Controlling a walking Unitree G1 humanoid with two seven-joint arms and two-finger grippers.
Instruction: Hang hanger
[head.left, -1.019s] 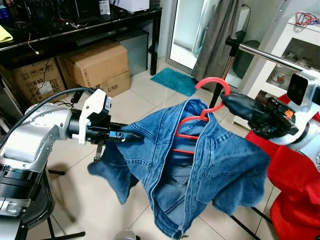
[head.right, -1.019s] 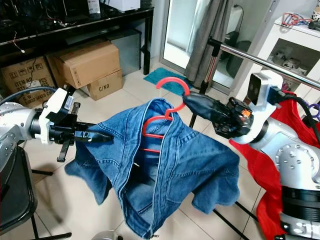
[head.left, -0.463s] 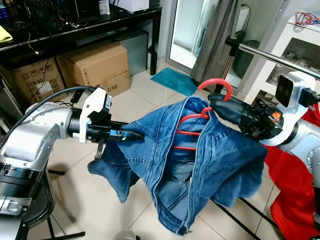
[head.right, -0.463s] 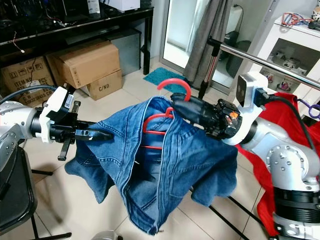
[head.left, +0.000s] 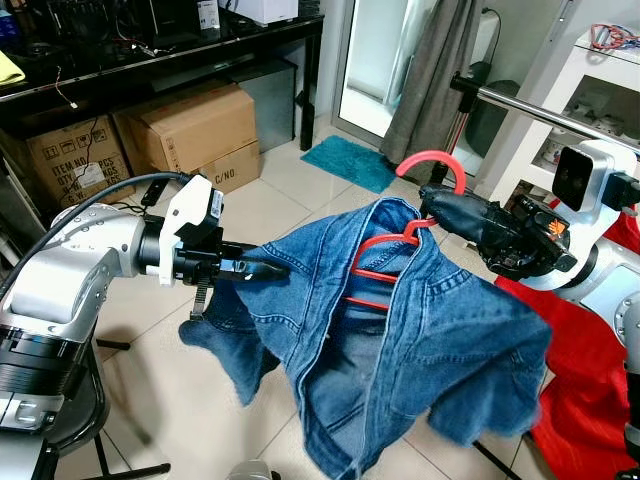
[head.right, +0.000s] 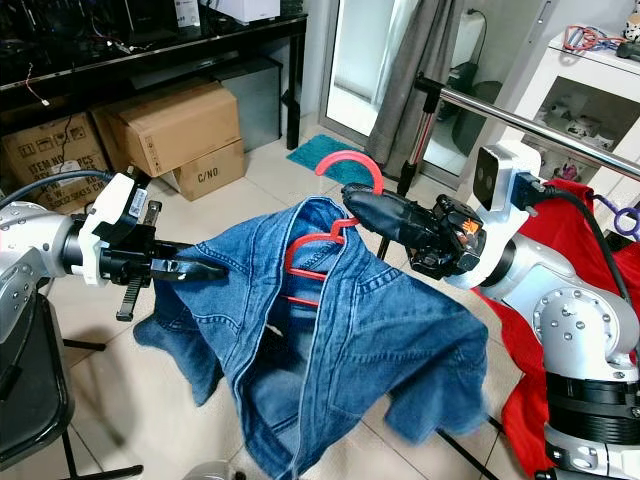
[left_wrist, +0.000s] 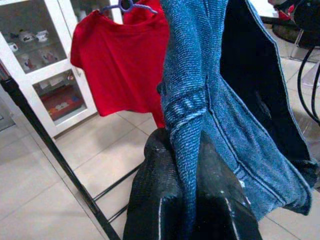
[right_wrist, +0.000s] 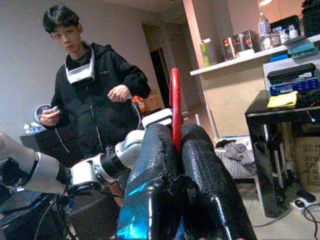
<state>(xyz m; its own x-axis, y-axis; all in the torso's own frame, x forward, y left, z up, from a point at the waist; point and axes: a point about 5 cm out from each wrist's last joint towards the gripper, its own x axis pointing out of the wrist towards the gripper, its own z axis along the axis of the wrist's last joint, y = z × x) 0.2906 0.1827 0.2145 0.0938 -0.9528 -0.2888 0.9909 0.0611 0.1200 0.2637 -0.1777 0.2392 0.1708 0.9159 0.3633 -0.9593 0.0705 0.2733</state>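
Note:
A red plastic hanger (head.left: 432, 168) carries a blue denim jacket (head.left: 400, 330) in mid-air over the tiled floor. My right gripper (head.left: 428, 203) is shut on the hanger's neck just below its hook, also seen as the red hook (right_wrist: 175, 107) between the black fingers (right_wrist: 200, 160). My left gripper (head.left: 272, 268) is shut on the jacket's left edge, pulling the denim (left_wrist: 187, 115) out sideways. The metal clothes rail (head.left: 540, 112) runs behind and above the right gripper, apart from the hook.
A red shirt (head.left: 585, 350) hangs from the rail at the right. Cardboard boxes (head.left: 190, 135) sit under a black desk (head.left: 160, 55) at the back left. A white cabinet (head.left: 590, 110) stands behind the rail. A person (right_wrist: 90, 100) stands in the right wrist view.
The right gripper has shifted the hanger slightly, and the jacket's lower right side has swung outward and down. The left gripper has stayed in place on the denim.

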